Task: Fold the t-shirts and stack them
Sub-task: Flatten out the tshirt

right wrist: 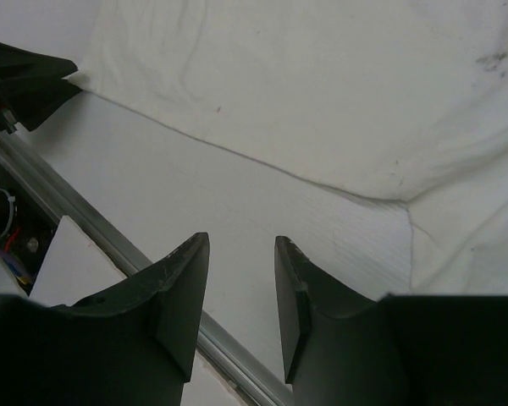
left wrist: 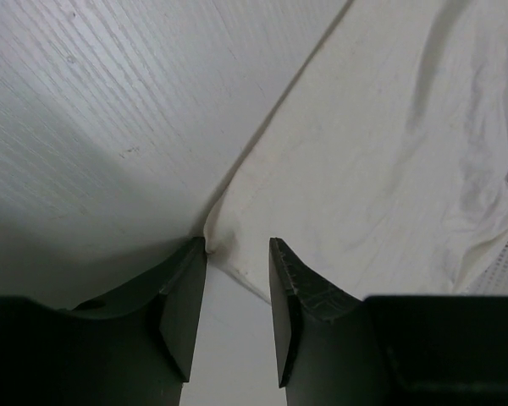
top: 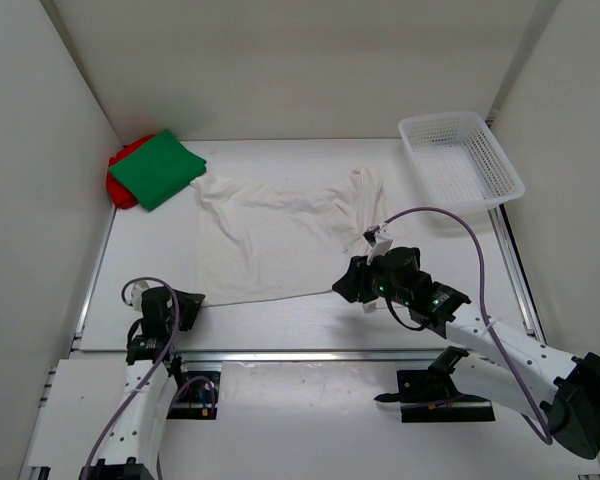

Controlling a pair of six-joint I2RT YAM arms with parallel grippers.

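Observation:
The white t-shirt point(top: 280, 235) lies spread flat in the middle of the table, one sleeve bunched at its far right. My left gripper point(top: 192, 303) is open at its near-left corner. In the left wrist view that corner of the white t-shirt point(left wrist: 381, 169) lies just at the tips of the left gripper point(left wrist: 235, 244), with bare table between the jaws. My right gripper point(top: 345, 285) is open at the near-right corner. In its wrist view the right gripper point(right wrist: 241, 238) holds nothing and the shirt's hem point(right wrist: 322, 85) lies ahead. A folded green t-shirt point(top: 160, 168) rests on the red t-shirt point(top: 120, 178) at the back left.
A white mesh basket point(top: 460, 160) stands at the back right, partly over the table's edge. A metal rail point(top: 310, 355) runs along the near edge, just behind both grippers. White walls close in the left, right and back sides.

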